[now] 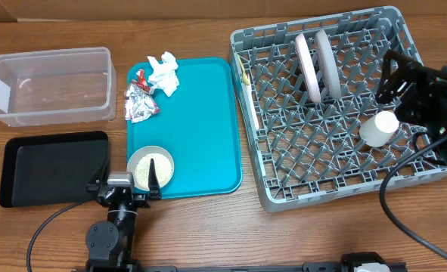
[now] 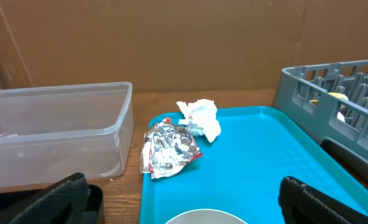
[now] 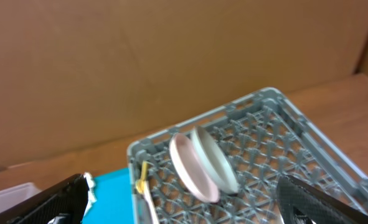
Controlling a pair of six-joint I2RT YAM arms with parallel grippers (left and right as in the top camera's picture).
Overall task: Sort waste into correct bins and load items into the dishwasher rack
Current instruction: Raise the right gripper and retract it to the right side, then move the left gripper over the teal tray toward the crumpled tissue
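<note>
On the teal tray (image 1: 208,136) lie a crumpled white napkin (image 1: 164,73) (image 2: 201,117), a silver-and-red foil wrapper (image 1: 140,102) (image 2: 170,149) and a small bowl of rice-like grains (image 1: 150,166) (image 2: 202,217). My left gripper (image 1: 130,185) (image 2: 190,208) stands open at the tray's near left corner, the bowl's rim just ahead of it. The grey dishwasher rack (image 1: 284,143) (image 3: 268,99) holds two upright plates (image 1: 308,66) (image 3: 193,168), a white cup (image 1: 380,128) lying on its side, and yellow cutlery (image 1: 243,69) (image 3: 141,177). My right gripper (image 1: 393,75) (image 3: 184,205) hangs open above the rack, holding nothing.
The clear tub (image 1: 49,85) (image 2: 53,134) sits at the far left with the black tray (image 1: 53,166) in front of it. A brown cardboard wall stands behind the table. Black cables trail from the right arm over the rack's right edge.
</note>
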